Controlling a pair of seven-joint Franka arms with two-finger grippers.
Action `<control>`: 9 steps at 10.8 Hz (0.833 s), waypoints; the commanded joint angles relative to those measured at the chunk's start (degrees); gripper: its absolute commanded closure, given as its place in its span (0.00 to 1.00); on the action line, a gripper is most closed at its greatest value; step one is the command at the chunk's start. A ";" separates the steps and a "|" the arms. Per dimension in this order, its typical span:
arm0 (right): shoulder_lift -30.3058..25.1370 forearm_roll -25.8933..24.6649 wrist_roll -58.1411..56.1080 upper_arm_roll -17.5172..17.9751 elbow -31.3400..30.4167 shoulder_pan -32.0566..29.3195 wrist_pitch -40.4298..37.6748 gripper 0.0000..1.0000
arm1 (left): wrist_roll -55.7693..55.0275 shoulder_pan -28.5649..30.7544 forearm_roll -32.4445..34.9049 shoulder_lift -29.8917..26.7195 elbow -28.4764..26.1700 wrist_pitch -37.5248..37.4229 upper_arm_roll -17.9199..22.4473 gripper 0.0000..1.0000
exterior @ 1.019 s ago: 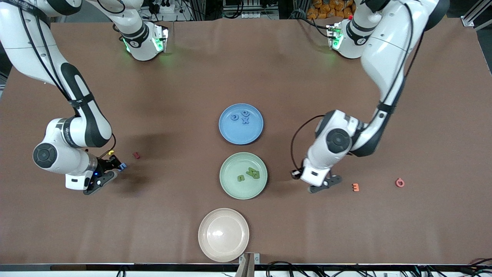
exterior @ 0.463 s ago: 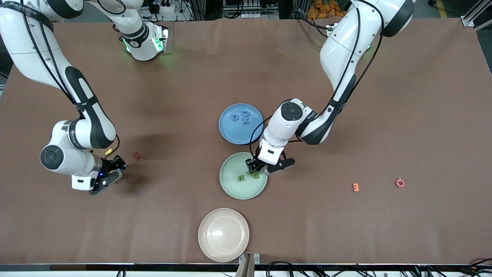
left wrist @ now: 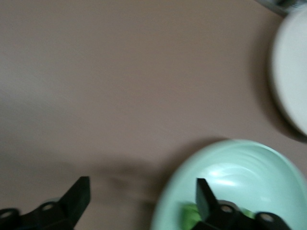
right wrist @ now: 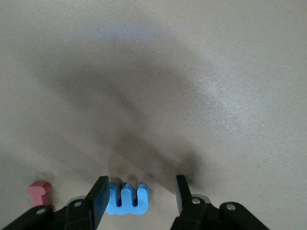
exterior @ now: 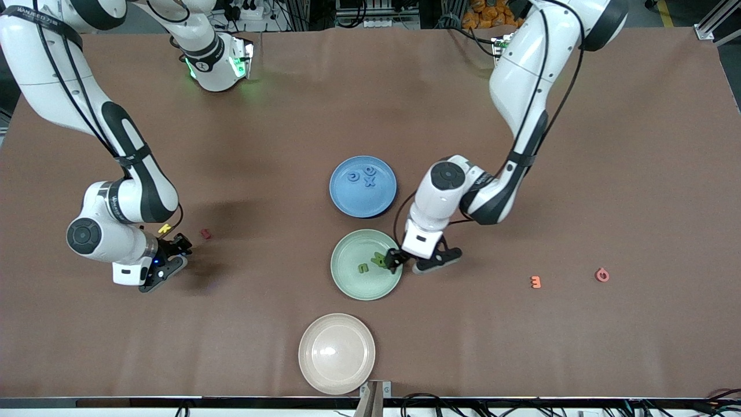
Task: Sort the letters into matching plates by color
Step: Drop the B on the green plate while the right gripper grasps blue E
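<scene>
My right gripper [exterior: 175, 256] is low at the table near the right arm's end, open, its jaws either side of a blue letter [right wrist: 127, 199]; one finger touches it. My left gripper [exterior: 414, 262] is open and empty over the rim of the mint green plate [exterior: 353, 286], which holds green letters [exterior: 380, 260]. In the left wrist view the gripper [left wrist: 141, 196] straddles that plate's rim [left wrist: 230, 177]. The blue plate [exterior: 359, 205] holds three blue letters [exterior: 369, 182].
A yellow letter [exterior: 164, 229] and a red letter [exterior: 205, 234] lie beside my right gripper. An orange letter [exterior: 536, 282] and a pink letter [exterior: 602, 274] lie toward the left arm's end. A beige plate [exterior: 336, 353] sits nearest the front camera.
My left arm swung from near the orange letter to the green plate, then drew back a little to its rim. My right gripper shifted slightly, and the blue letter now lies between its fingers.
</scene>
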 commanded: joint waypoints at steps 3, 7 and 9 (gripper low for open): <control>-0.09 -0.48 -0.67 -0.15 -1.63 0.21 0.68 0.35 | 28.07 25.42 1.28 -10.24 -8.33 -23.12 -12.72 0.00; -0.18 -0.48 -0.32 -0.07 -0.94 0.29 0.07 0.33 | 29.35 39.87 1.28 -24.56 -30.21 -15.50 -20.20 0.00; -0.35 -0.39 -0.41 -0.07 -0.67 0.29 -1.08 0.33 | 29.87 41.64 1.28 -29.85 -34.29 -15.75 -20.21 0.00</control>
